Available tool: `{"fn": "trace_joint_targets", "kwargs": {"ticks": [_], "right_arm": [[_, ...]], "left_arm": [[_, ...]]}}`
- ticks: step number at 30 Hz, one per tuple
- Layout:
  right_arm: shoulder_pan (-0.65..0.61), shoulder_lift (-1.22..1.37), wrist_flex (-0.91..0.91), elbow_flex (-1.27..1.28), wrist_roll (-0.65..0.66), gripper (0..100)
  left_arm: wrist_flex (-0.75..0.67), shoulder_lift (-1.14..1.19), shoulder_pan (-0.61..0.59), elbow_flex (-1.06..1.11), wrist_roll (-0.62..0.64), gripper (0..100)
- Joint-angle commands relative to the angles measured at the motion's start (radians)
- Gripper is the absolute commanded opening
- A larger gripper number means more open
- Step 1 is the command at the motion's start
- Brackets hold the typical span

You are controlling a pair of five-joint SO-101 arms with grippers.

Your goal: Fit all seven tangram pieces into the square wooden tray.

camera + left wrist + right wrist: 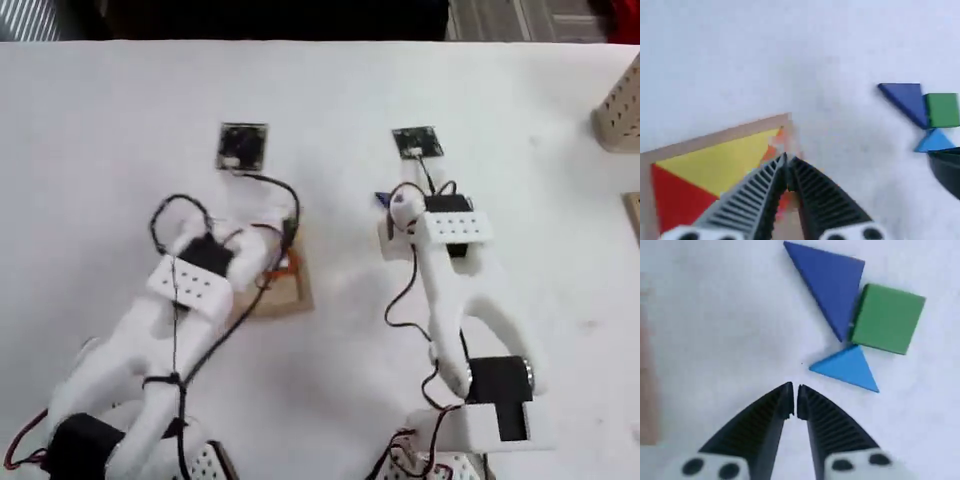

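The square wooden tray (290, 297) (715, 136) lies under the left arm. In it I see a yellow triangle (715, 162), a red triangle (677, 200) and an orange piece (774, 147). My left gripper (788, 166) is shut, its tips right over the orange piece at the tray's corner. To the right, on the bare table, a dark blue triangle (832, 280) (907, 100), a green square (887, 317) (942, 110) and a light blue triangle (847, 369) (935, 141) lie touching. My right gripper (794, 401) is shut, just short of the light blue triangle.
Two small black camera boards sit on the arms, one on each. A perforated wooden block (620, 110) stands at the far right edge. Cables loop around the left arm (180, 215).
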Motion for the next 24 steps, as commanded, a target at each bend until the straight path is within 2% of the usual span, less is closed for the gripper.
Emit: {"fn": "trace_joint_targets", "kwargs": {"ticks": [1,5,11,18,24], "right_arm": [[0.024,-0.038,-0.039,-0.003,-0.061,1.7],[0.027,-0.038,-0.038,-0.003,-0.071,1.7],[0.018,-0.038,-0.035,-0.003,-0.071,1.7],[0.018,-0.038,-0.036,-0.005,-0.071,1.7],[0.018,-0.038,-0.038,-0.005,-0.071,1.7]], "left_arm": [[-0.129,0.036,0.140,-0.044,0.146,2],[-0.215,0.222,0.139,-0.063,0.149,2],[-0.222,0.424,0.113,-0.150,0.149,2],[-0.130,0.363,0.074,-0.115,0.149,2],[-0.127,0.283,-0.031,-0.026,0.147,2]]}}
